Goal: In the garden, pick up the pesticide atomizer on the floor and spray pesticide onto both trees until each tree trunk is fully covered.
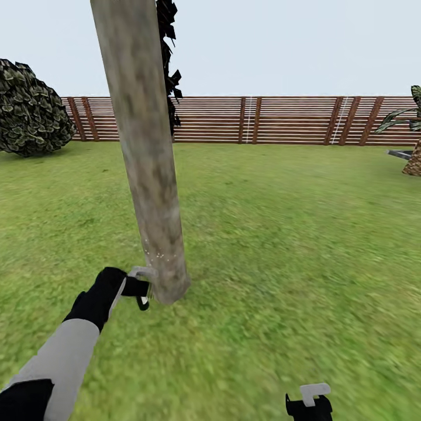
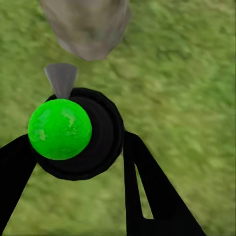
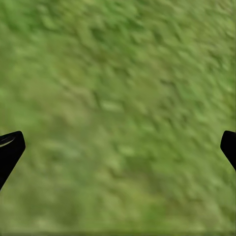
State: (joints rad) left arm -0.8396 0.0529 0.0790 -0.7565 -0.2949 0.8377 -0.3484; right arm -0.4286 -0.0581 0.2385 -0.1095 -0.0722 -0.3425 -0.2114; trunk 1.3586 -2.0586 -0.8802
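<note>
Our left tool (image 2: 81, 157) is clamped round the atomizer (image 2: 60, 129) – light, rigid, probably slick, best held at its body – nozzle just beside the trunk (image 1: 149, 164); right tool (image 3: 118, 147) hangs spread.

You find no readable text, label, brand, number or sign anywhere, none on the tree trunk (image 1: 149, 169), none on the fence (image 1: 263, 120), none on the green-topped atomizer (image 2: 60, 129).

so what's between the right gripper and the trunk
Only bare grass. In the head view the right gripper hangs low over the lawn, and nothing lies on the stretch from it to the trunk.
</note>
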